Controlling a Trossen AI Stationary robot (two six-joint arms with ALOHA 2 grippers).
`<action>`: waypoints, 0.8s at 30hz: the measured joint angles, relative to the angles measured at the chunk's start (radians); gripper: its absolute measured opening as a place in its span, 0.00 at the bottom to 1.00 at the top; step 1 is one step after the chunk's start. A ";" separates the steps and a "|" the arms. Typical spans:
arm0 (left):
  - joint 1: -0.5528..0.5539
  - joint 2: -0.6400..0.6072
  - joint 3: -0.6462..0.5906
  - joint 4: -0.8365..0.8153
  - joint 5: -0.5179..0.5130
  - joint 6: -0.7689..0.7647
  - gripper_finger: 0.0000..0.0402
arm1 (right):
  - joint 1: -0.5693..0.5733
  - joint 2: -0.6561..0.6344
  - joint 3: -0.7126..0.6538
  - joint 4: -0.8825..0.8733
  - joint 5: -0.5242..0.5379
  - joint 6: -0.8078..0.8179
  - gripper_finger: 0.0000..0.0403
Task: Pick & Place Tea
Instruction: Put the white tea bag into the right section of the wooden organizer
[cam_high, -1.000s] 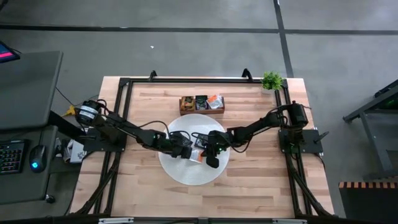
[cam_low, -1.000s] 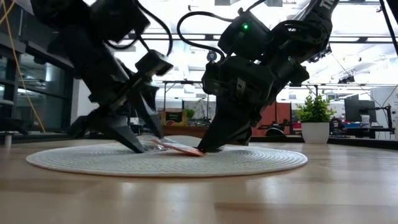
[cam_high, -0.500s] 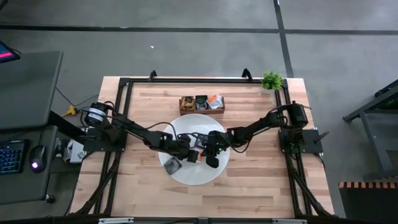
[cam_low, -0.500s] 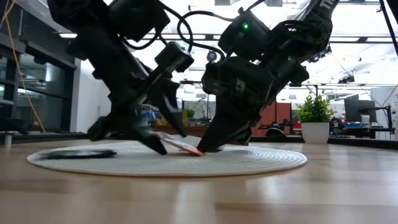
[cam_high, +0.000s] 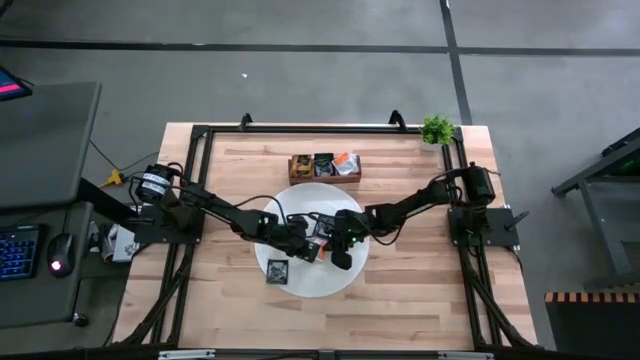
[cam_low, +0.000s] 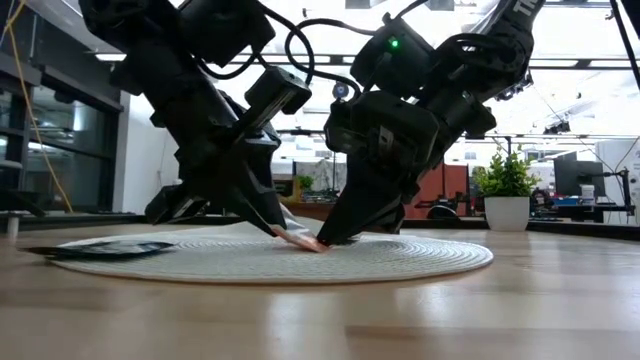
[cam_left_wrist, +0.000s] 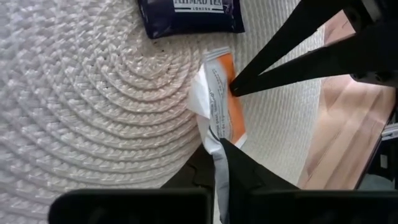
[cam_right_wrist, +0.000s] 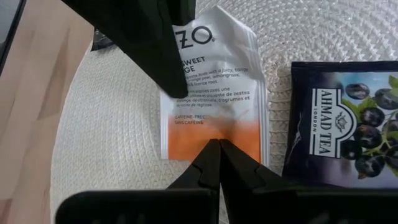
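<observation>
We start at the left of the table, where a dark sachet (cam_high: 277, 273) lies alone at the near-left rim of the round white mat (cam_high: 340, 285), well clear of both arms. Moving right, we find the left gripper (cam_high: 300, 245) low over the middle of the mat, and in its wrist view its fingers look pressed together on one end of the orange-and-white sachet (cam_left_wrist: 219, 106). Right beside it comes the right gripper (cam_right_wrist: 219, 147), fingertips shut to a point and pinning the orange end of the same sachet flat against the weave. A dark blackcurrant sachet (cam_right_wrist: 339, 124) lies just beside that one, untouched. So we judge the step in hand is the pick: two grippers working one sachet from opposite ends, the low view showing it held at mat level between them (cam_low: 300, 240). Next, we reckon one gripper must let go so the other can lift it toward the wooden tray (cam_high: 325, 166) at the far side, where a few sachets already sit
</observation>
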 joint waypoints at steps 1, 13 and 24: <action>0.000 0.000 0.000 0.001 0.000 0.006 0.01 | 0.000 0.000 0.000 0.002 -0.002 0.000 0.00; 0.000 -0.003 0.004 0.011 0.025 0.051 0.00 | 0.001 -0.005 -0.002 0.088 -0.080 0.015 0.00; 0.000 -0.003 0.005 0.004 0.024 0.071 0.00 | 0.000 -0.056 -0.001 0.052 -0.143 0.079 0.23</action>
